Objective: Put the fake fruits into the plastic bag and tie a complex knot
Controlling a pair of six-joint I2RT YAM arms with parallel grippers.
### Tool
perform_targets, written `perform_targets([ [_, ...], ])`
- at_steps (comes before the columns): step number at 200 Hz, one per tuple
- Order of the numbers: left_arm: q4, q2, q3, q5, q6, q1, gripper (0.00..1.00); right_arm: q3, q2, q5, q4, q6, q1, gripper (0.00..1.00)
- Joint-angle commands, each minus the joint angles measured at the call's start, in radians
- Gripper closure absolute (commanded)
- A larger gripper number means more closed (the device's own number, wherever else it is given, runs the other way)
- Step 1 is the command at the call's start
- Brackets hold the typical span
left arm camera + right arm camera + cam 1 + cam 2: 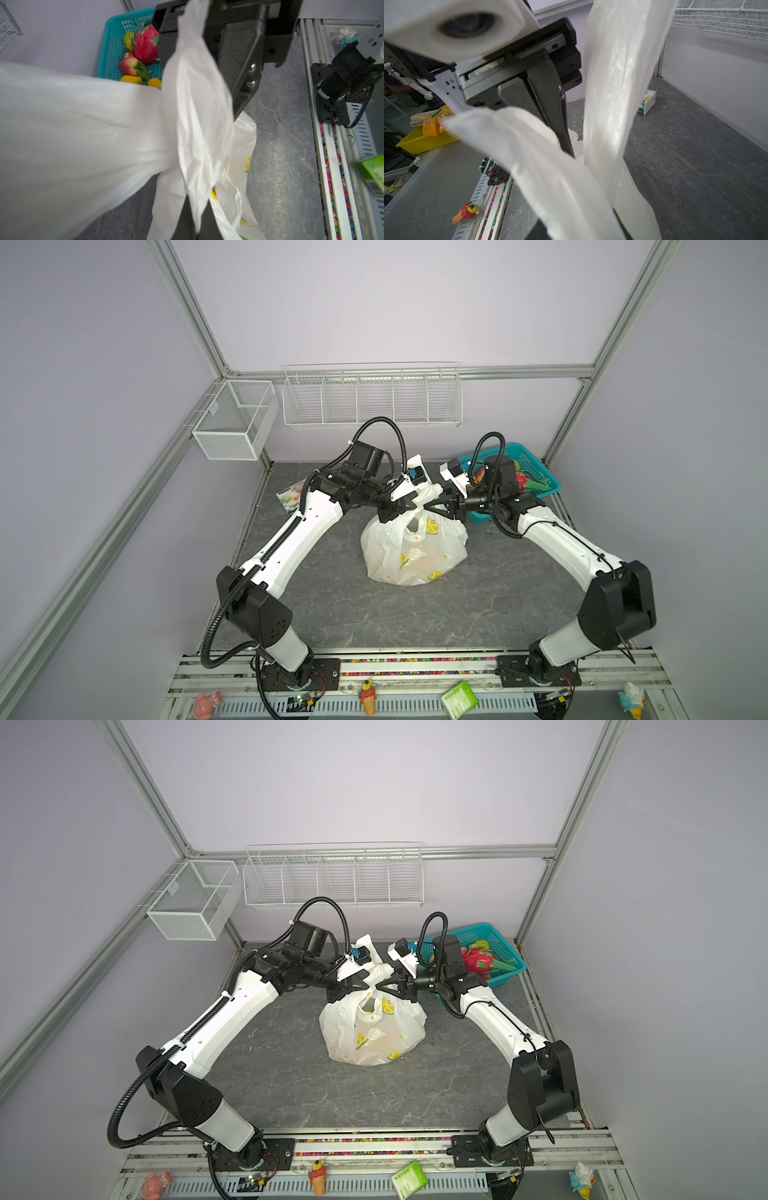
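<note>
Bag sits on the table, directly below both claws. Left claw clenched on a handle. That strip runs straight across into the right claw; grip there unclear.

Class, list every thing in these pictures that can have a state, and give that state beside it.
Plastic bag, standing on the table, fruit inside, mouth partly open.
Bag handles, raised and crossed, no tight knot visible.
Left end effector, shut on one handle.
Right end effector, around the other handle; grip unclear.
Basket, holds loose fruit not yet bagged.
</note>
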Motion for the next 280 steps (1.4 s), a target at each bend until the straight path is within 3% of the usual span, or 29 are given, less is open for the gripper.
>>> perform_targets([
  [1,-0.034,0.022,0.039,-0.004,0.005,0.005,1.00,-0.022,-0.021,-0.027,0.031,0.006,0.008,0.67],
  [13,-0.035,0.027,0.043,-0.003,0.005,0.005,1.00,-0.023,-0.022,-0.026,0.032,0.007,0.010,0.62],
  [37,-0.037,0.033,0.047,-0.005,0.003,0.005,1.00,-0.024,-0.023,-0.023,0.040,0.012,0.015,0.62],
  [94,-0.034,0.022,0.058,-0.026,-0.007,0.015,1.00,-0.030,-0.031,0.003,0.013,-0.009,0.010,0.87],
  [138,-0.024,0.009,0.056,-0.026,-0.030,0.031,1.00,-0.049,-0.052,0.020,0.023,0.002,0.009,0.93],
  [172,-0.002,-0.019,0.045,-0.023,-0.063,0.044,0.69,-0.065,-0.065,0.062,0.042,0.040,0.009,0.93],
  [203,0.131,-0.072,-0.016,0.054,-0.213,0.094,0.47,-0.090,-0.085,0.076,0.064,0.060,0.017,0.93],
  [236,0.208,-0.072,-0.016,0.155,-0.363,0.106,0.36,-0.097,-0.081,0.082,0.069,0.063,0.023,0.93],
  [280,0.270,-0.005,0.067,0.150,-0.517,0.106,0.28,-0.103,-0.085,0.087,0.073,0.058,0.038,0.93],
])
